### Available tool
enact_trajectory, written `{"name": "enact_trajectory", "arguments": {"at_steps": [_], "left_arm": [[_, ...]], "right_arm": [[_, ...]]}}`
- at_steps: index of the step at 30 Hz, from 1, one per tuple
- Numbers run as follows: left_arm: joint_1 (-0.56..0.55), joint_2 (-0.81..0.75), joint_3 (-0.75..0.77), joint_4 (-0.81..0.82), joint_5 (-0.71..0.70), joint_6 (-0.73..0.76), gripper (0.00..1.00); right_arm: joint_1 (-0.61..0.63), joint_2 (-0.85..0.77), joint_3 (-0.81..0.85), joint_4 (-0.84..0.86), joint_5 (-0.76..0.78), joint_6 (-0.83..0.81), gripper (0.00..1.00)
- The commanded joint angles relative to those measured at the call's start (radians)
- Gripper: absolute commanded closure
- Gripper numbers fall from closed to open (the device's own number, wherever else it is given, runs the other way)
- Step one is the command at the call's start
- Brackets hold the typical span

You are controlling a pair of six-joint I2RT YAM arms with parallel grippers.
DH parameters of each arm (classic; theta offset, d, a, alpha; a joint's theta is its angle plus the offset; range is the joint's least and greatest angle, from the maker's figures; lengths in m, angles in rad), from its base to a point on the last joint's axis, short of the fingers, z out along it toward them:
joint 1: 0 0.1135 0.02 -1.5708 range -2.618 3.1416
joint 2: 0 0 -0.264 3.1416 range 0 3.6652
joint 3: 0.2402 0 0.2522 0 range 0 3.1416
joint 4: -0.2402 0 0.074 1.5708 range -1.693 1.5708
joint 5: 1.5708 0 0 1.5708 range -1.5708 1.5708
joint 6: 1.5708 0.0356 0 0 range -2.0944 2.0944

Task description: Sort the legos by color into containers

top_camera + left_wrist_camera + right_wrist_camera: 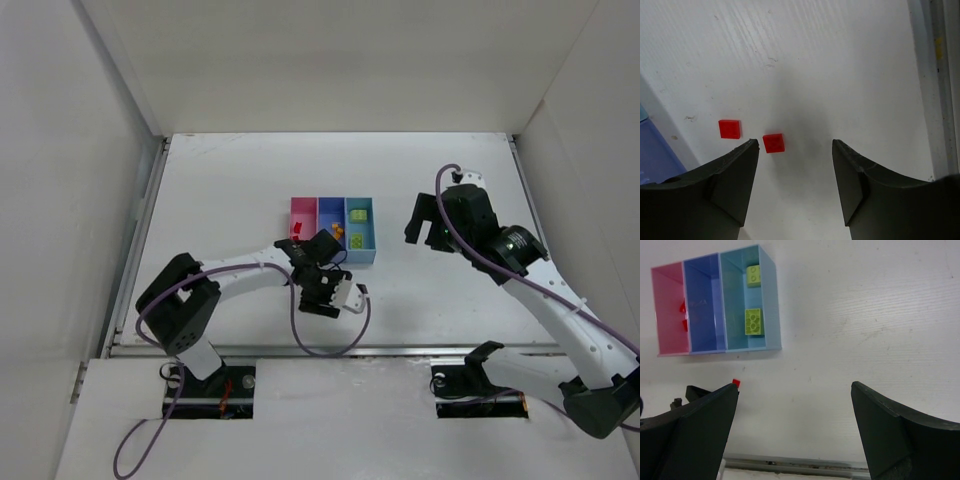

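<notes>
The left jaws stand partly open low over the bench (840, 60), holding nothing, their two dark fingers (720, 190) apart with bare surface showing in most of the gap. One red brick (774, 143) lies flat on the bench at the mouth of that gap, just beside the tip of one finger and well apart from the other; whether it touches that tip I cannot tell. A second red brick (729, 129) lies near the first, outside the jaws on the same side, toward the containers (333, 228), which sit just beyond the left jaws. The right jaws are spread wide and hold nothing; they hang raised off the bench, with the containers well apart from them, ahead and off to one side across open surface. The containers are three bins joined in a row: the light blue bin (771, 300) is the one nearest the right jaws, the blue bin (702, 305) is in the middle, and the pink bin (667, 310) is farthest from them. Two yellow-green bricks (753, 321) lie in the light blue bin, one toward each end, apart from each other. Small orange bricks (338, 232) lie in the blue bin, at the end closer to the left jaws. Red pieces (683, 315) rest in the pink bin toward the wall away from the blue bin; their number is too small to tell
</notes>
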Motion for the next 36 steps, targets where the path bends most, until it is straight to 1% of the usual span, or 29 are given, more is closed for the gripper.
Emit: {"name": "enact_trajectory", "arguments": {"at_steps": [1, 4, 6, 8, 11, 13, 15, 17, 19, 21, 23, 24, 25, 30, 31, 34, 36], "left_arm": [[0.001, 0.038, 0.008, 0.018, -0.027, -0.041, 0.42], [0.013, 0.087, 0.018, 0.018, -0.067, -0.051, 0.40], [0.027, 0.104, 0.042, 0.027, -0.067, -0.061, 0.40], [0.041, 0.116, 0.051, 0.018, -0.033, -0.072, 0.42], [0.050, 0.116, 0.041, 0.029, -0.033, -0.061, 0.42], [0.059, 0.116, 0.028, 0.029, -0.033, -0.061, 0.46], [0.070, 0.116, 0.028, 0.029, -0.033, -0.040, 0.47], [0.070, 0.097, -0.007, 0.012, -0.045, 0.015, 0.50], [0.070, 0.075, -0.031, 0.024, -0.058, 0.028, 0.50], [0.070, 0.057, -0.032, 0.024, -0.046, 0.002, 0.52], [0.047, 0.057, -0.022, 0.024, -0.045, -0.038, 0.53], [0.038, 0.057, -0.022, 0.024, -0.045, -0.082, 0.53], [0.027, 0.057, -0.022, 0.024, -0.045, -0.104, 0.56], [0.027, 0.066, -0.047, 0.046, -0.033, -0.157, 0.57], [0.027, 0.066, -0.056, 0.071, -0.042, -0.170, 0.59], [0.027, 0.066, -0.056, 0.082, -0.042, -0.199, 0.64], [0.027, 0.077, -0.047, 0.082, -0.067, -0.210, 0.67]], "right_arm": [[0.003, -0.010, -0.001, 0.061, 0.010, -0.023, 0.00], [0.003, -0.001, -0.001, 0.061, 0.010, -0.023, 0.00], [0.003, -0.001, -0.001, 0.061, 0.010, -0.032, 0.00], [0.003, -0.001, -0.001, 0.061, 0.010, -0.032, 0.00], [0.003, -0.013, -0.001, 0.061, 0.019, -0.032, 0.00], [0.003, -0.023, -0.001, 0.061, 0.019, -0.032, 0.00], [0.003, -0.023, -0.001, 0.061, 0.019, -0.032, 0.00], [0.003, -0.023, -0.001, 0.061, 0.019, -0.032, 0.00], [0.003, -0.023, -0.001, 0.061, 0.019, -0.032, 0.00], [0.003, -0.023, -0.001, 0.061, 0.019, -0.032, 0.00], [0.003, -0.023, -0.001, 0.061, 0.019, -0.032, 0.00], [0.003, -0.023, -0.001, 0.061, 0.019, -0.032, 0.00], [0.003, -0.023, -0.001, 0.061, 0.019, -0.032, 0.00], [0.003, -0.023, -0.001, 0.052, 0.039, -0.032, 0.00], [0.003, -0.023, -0.001, 0.052, 0.039, -0.032, 0.00], [0.003, -0.023, -0.001, 0.052, 0.039, -0.032, 0.00], [0.003, -0.023, -0.001, 0.052, 0.048, -0.032, 0.00]]}}
